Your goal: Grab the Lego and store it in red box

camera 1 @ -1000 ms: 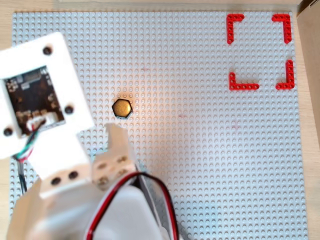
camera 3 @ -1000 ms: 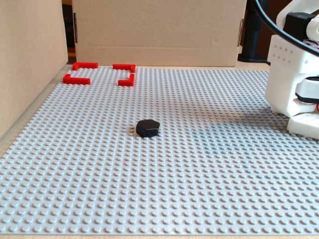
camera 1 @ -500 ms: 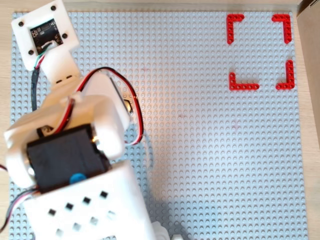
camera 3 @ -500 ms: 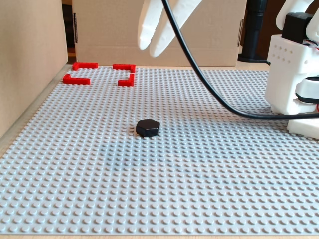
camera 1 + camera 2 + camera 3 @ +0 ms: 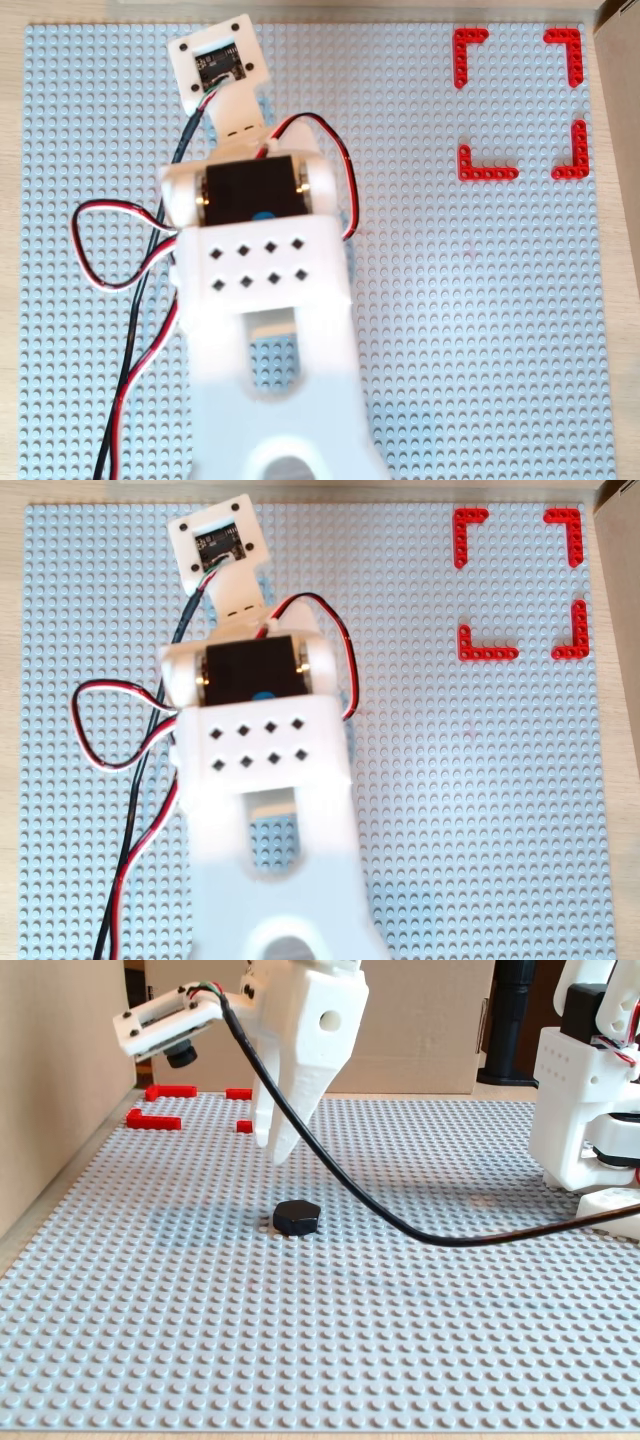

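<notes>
My gripper (image 5: 278,1145) hanging above the grey baseplate (image 5: 450,1290), tips together as far as I can tell, holding nothing, black Lego (image 5: 297,1217) lying below and slightly right of it, untouched, red box (image 5: 165,1106) far behind at left, 4 corners in both overhead views.

White arm (image 5: 590,1090) reaching out, gripper (image 5: 274,1144) pointing down — fingers close together, nothing held

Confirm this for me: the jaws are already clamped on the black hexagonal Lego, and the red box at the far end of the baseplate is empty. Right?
Not quite. In the fixed view the gripper hangs above the Lego with clear space between them; the piece lies free on the baseplate. The red box is indeed empty, as an overhead view shows.
</notes>
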{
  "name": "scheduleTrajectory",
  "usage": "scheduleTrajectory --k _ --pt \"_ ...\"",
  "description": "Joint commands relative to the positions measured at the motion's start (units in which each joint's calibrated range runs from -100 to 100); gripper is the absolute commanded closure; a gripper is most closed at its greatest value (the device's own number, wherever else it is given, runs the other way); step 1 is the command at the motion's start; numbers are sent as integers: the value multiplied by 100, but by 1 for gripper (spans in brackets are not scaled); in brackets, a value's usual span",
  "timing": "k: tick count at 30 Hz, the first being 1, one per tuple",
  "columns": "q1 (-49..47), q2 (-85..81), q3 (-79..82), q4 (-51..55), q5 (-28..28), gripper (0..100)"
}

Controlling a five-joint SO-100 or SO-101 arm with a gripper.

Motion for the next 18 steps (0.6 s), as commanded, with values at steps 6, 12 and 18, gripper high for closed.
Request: scheduleTrajectory --k 6,12,18 --pt "-379 23 -9 154 -260 88" --pt "-677 83 73 154 -396 88" --pt "-669 83 528 -206 -354 88"
